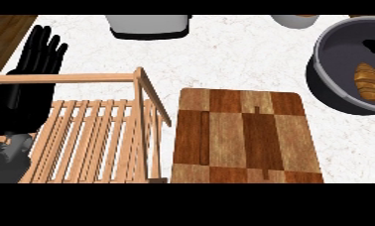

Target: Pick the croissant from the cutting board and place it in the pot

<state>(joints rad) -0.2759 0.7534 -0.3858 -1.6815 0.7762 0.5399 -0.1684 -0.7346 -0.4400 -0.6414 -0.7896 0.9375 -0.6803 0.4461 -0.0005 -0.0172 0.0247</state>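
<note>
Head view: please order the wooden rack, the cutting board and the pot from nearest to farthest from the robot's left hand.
From the left hand, open at the left edge:
1. Wooden rack: just below and beside the hand, lower left.
2. Cutting board: centre, right of the rack.
3. Pot: far right edge, with the croissant inside.

I see the white worktop (242,56) evenly and brightly lit from above, with no glare anywhere on it. The pot (330,96) throws only a thin dark shadow along its lower left rim, and its grey inside reads dim around the croissant (364,79). The cutting board (245,136) shows its grain clearly, the wooden rack (102,136) casts soft shade between its slats, and my black left hand (36,66) shows almost no surface detail.
</note>
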